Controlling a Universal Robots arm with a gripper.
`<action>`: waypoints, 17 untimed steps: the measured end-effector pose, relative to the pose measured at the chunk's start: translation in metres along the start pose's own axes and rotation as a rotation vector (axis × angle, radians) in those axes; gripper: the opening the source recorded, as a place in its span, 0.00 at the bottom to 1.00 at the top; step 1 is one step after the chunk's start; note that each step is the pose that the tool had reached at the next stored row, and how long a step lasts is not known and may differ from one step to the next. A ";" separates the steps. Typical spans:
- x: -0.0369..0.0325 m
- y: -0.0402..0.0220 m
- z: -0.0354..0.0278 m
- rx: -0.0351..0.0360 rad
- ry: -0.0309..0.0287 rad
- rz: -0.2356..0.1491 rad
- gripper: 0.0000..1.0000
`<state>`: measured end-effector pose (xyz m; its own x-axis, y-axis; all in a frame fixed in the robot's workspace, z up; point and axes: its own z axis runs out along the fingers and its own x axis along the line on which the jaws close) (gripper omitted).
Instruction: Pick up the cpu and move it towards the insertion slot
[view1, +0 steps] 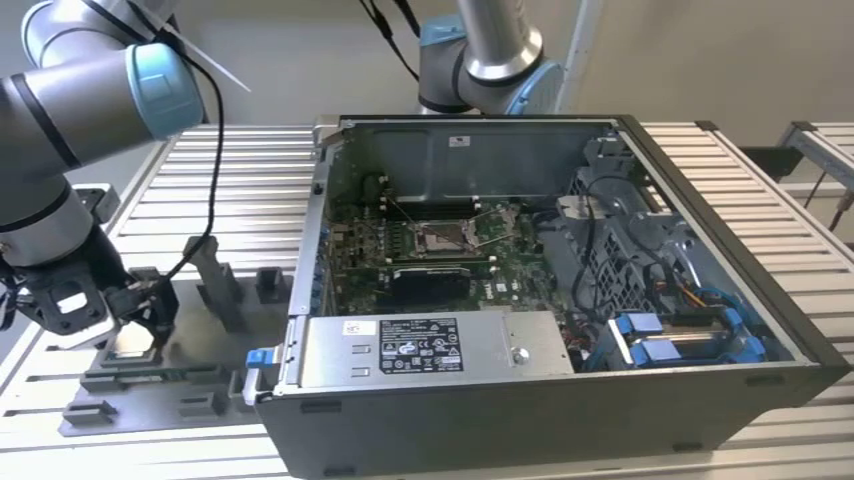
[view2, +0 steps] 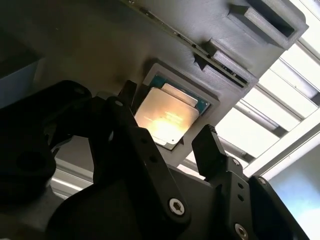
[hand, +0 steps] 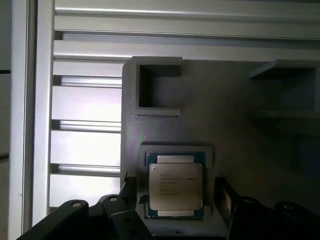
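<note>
Claw: the claw (hand: 176, 194) (view2: 167, 122) (view1: 120, 325) is spread wide. One dark finger (hand: 131, 189) stands on each side of the cpu, with a gap showing on both sides. It grips nothing. Its body is cut off at the picture edge in both wrist views.
Cpu: the cpu (hand: 176, 186) (view2: 165, 120) lies flat in a square pocket of the fixture, silvery top up, between the fingers. Glare washes out part of its top in the second wrist view. In the exterior view it is hard to make out under the claw.
Fixture: the grey fixture (hand: 225, 130) (view2: 100, 45) (view1: 200, 330) has an open square recess (hand: 157, 90) near the cpu's pocket. Its other blocks sit in shadow.
Worktop: the slatted metal worktop (view1: 240, 190) (hand: 85, 105) carries the fixture and the case.
Computer case: the open computer case (view1: 534, 420) sits just beside the fixture, on the exterior view's right.
Insertion slot: the insertion slot (view1: 447, 237) is a shiny frame on the green board inside the case, well apart from the claw. Its lever is hard to trace.
Second arm: a second arm (view1: 481, 60) stands behind the case, cut off at the top.
</note>
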<state>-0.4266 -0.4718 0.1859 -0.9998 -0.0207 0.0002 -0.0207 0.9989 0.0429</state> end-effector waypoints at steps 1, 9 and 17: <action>0.0000 0.0001 0.0005 0.0002 0.0000 0.000 1.00; 0.0007 0.0008 0.0009 0.0002 -0.0001 0.000 1.00; 0.0007 0.0009 -0.0011 -0.0005 -0.0002 0.000 1.00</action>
<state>-0.4273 -0.4709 0.1870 -0.9998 -0.0203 0.0000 -0.0203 0.9989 0.0434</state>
